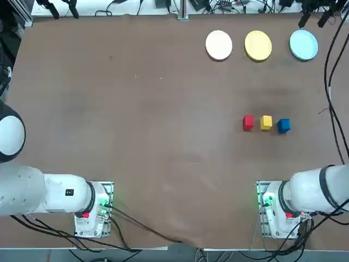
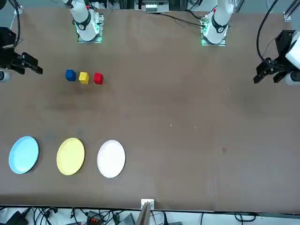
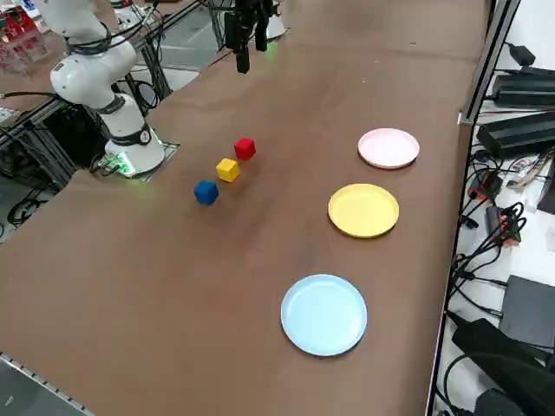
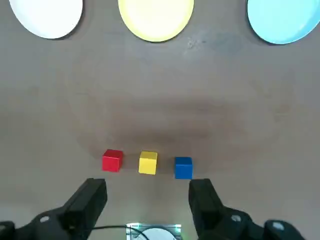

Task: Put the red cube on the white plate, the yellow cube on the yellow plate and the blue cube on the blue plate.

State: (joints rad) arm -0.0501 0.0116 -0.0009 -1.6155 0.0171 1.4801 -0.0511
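Brown tabletop (image 1: 136, 136) | cables (image 3: 487, 246) beyond far edge | right hand (image 4: 148, 202) open above

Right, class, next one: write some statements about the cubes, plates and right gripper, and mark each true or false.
1. The red cube is on the white plate. False: it is on the table.
2. The yellow cube is between the red and blue cubes. True.
3. The right gripper is shut on the blue cube. False: it is open and holds nothing, above the table on its base side of the cubes.
4. The yellow plate is between the white and blue plates. True.
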